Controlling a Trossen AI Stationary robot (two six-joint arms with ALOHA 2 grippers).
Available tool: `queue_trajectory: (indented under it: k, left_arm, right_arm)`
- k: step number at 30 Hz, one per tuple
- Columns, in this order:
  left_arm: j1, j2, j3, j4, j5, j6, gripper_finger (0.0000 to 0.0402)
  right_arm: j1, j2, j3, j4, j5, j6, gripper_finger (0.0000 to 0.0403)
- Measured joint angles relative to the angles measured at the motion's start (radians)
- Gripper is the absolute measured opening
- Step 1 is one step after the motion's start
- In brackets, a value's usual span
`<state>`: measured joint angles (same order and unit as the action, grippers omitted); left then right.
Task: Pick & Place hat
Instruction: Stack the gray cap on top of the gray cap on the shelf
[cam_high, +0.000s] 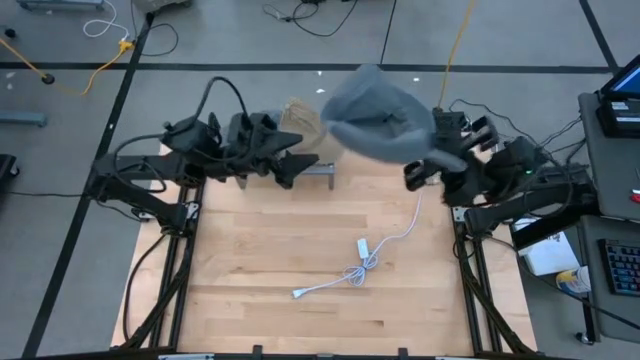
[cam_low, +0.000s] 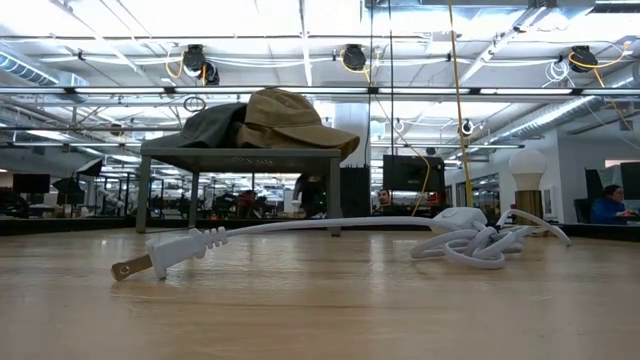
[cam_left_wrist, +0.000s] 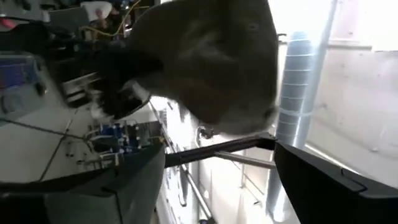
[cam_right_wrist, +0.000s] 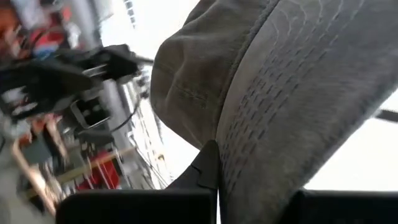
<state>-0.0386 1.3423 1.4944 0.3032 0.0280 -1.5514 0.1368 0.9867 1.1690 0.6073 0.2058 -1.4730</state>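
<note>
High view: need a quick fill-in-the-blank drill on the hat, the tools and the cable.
1. The grey hat hangs above the table in the grip of the ___ tool.
2. The left tool stands ___, holding nothing.
3. The white cable lies loose on the ___ tabletop.
Missing words: right; open; wooden.

Grey hat (cam_high: 378, 112); tan hat (cam_low: 295, 120); white cable (cam_high: 362, 262); light wood table (cam_high: 300, 240); dark arms.
</note>
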Motion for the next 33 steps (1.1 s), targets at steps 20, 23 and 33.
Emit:
queue_trajectory:
  k: [20, 23, 33]
  left_arm:
    - [0.081, 0.033, 0.000, 0.132, 0.042, -0.081, 0.0307]
    - [0.092, 0.034, 0.000, 0.128, 0.089, -0.089, 0.0295]
    - [0.104, 0.034, 0.000, 0.106, 0.112, -0.107, 0.0159]
  right_arm:
    - [0.000, 0.051, 0.000, -0.102, 0.061, -0.317, 0.0004]
    - [0.000, 0.048, 0.000, -0.126, 0.062, -0.321, 0.0004]
    - [-0.026, 0.048, 0.000, -0.105, 0.108, -0.330, 0.0005]
